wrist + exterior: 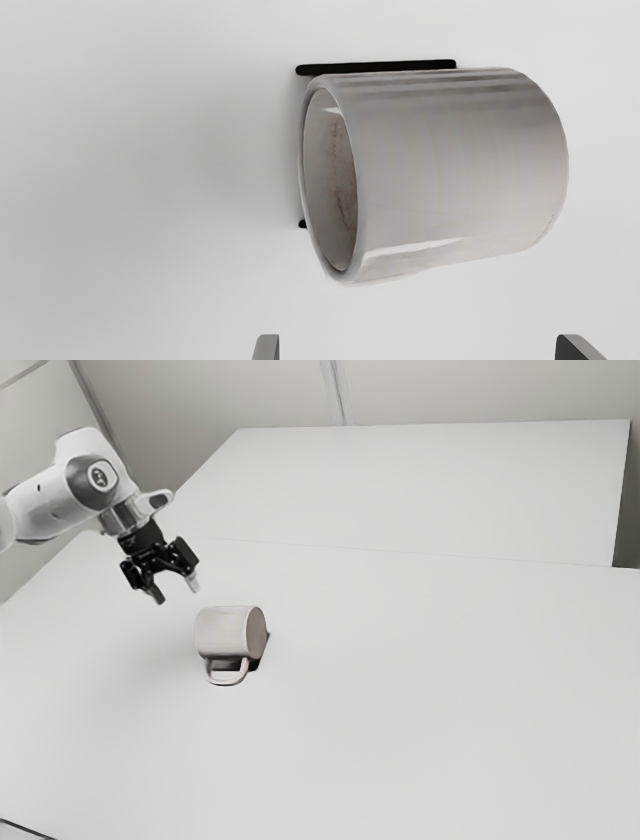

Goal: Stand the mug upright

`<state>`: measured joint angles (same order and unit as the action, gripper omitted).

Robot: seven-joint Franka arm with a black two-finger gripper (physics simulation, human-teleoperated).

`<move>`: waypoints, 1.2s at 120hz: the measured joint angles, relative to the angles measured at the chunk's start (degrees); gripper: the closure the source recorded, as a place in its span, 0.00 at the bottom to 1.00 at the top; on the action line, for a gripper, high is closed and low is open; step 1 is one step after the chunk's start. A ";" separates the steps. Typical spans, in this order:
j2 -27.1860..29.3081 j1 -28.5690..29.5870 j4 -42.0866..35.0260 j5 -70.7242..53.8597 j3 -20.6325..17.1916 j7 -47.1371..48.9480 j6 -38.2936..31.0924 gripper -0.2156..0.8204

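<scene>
Arm (pixel 40 510) cut off by the exterior view's left edge; emblem (pixel 101 476) on it too small to read. Counter (pixel 400 710) runs out past the bottom and right edges. Dark line (pixel 28 829) in the bottom corner at the exterior view's left, cropped, can't tell what. Mug (pixel 222 630): base turned away, hidden in both views; underside hidden against counter. Wrist view: inside partly hidden by near wall, brownish marks (pixel 342 200) in there, stain or texture unclear. Black strip (pixel 375 66) partly behind mug, shadow or object unclear. End effector (pixel 176 592): fingers (pixel 265 347) cropped by bottom edge.
</scene>
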<state>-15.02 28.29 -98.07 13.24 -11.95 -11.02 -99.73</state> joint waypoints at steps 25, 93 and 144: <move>-1.83 0.18 -1.78 3.12 0.00 -3.48 -4.53 0.21; -3.93 1.26 -7.60 16.43 0.00 -12.39 -11.17 0.21; -5.56 2.59 -10.52 30.08 0.00 -21.68 -12.95 0.21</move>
<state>-20.58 30.88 -108.59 43.32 -11.95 -32.70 -112.68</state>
